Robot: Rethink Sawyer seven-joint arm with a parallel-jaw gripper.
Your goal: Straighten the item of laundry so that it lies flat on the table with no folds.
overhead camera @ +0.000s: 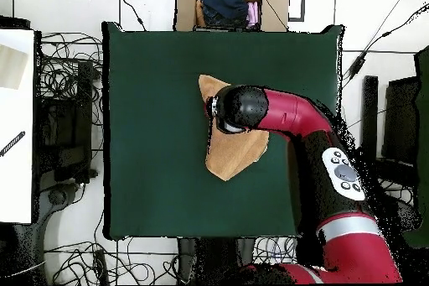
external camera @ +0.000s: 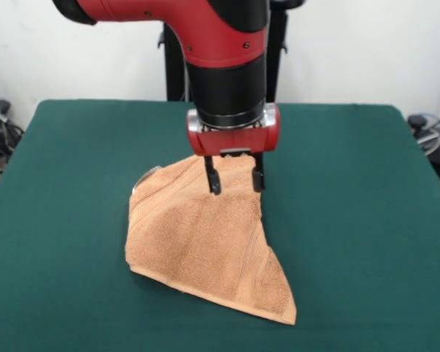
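Black two-fingered gripper (external camera: 235,181) hovered open, empty, over side edge of folded peach-orange terry towel (external camera: 205,242). Regrasp step; next, pinch folded corner below, drag outward across dark green felt table (external camera: 367,220).

wall: i see plain white behind the rig | floor: pale tiles (overhead camera: 381,6), black cables (overhead camera: 71,69) tangled along one side | far end: open cardboard box (overhead camera: 230,6) holding dark and pink cloth | side: white desk (overhead camera: 17,123) at the edge | light: even, soft
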